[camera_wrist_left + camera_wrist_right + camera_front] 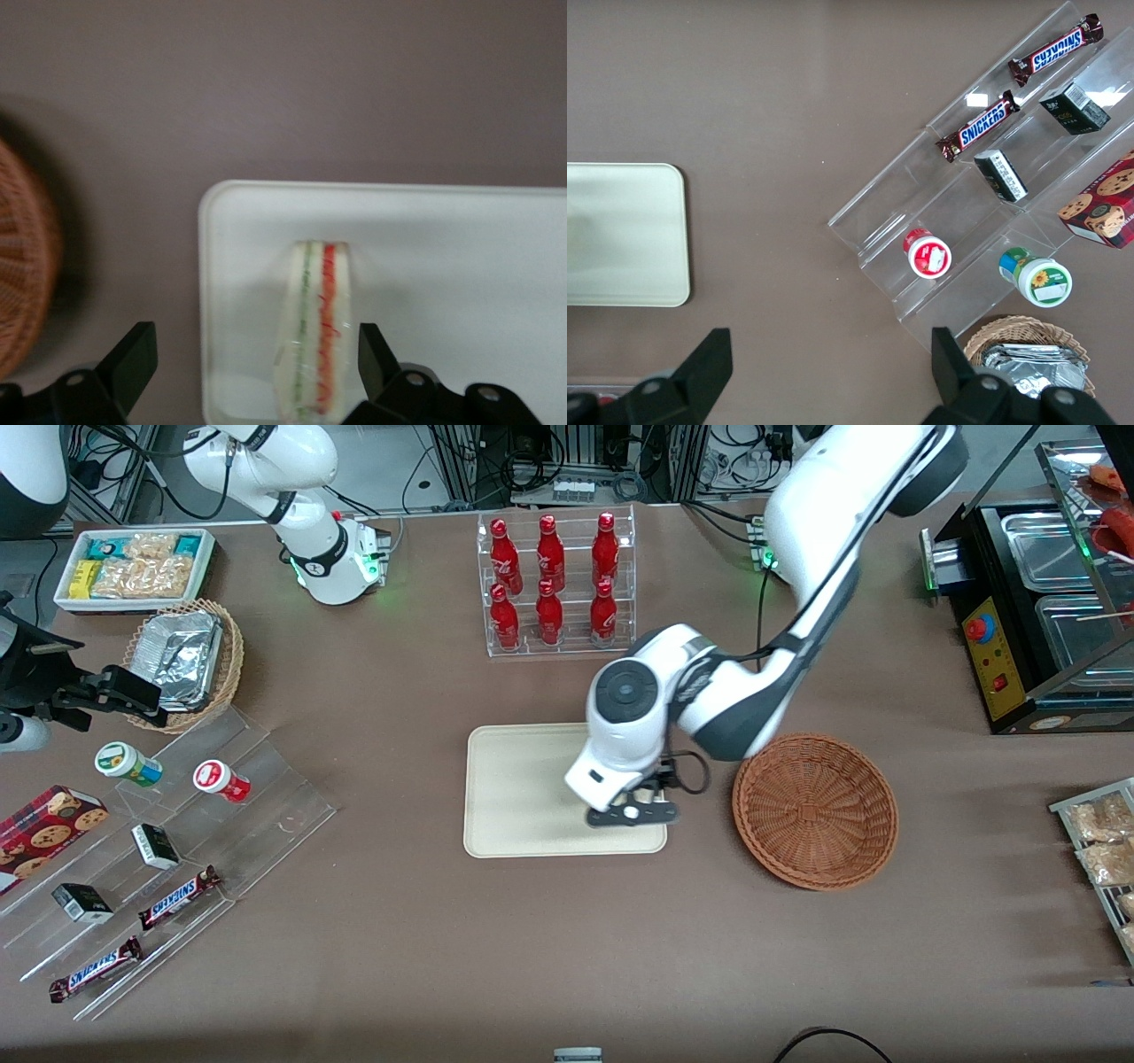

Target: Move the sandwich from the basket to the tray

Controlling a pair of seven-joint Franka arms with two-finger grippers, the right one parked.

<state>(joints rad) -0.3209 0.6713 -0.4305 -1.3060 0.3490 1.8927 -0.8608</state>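
From my remote station, the cream tray (523, 793) lies mid-table; my gripper (633, 815) hangs over its half nearest the basket (815, 810). In the wrist view, the sandwich (314, 332) rests on the tray (461, 266) between my spread fingers (133, 359), neither touching it. The wicker basket sits just beside the tray.

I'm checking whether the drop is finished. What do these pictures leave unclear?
- Sandwich: hidden in the front view by the arm; wrist view cuts off one end.
- Gripper over the tray, fingers spread: contact with the sandwich unclear.
- Basket: blurred, cropped in the wrist view.
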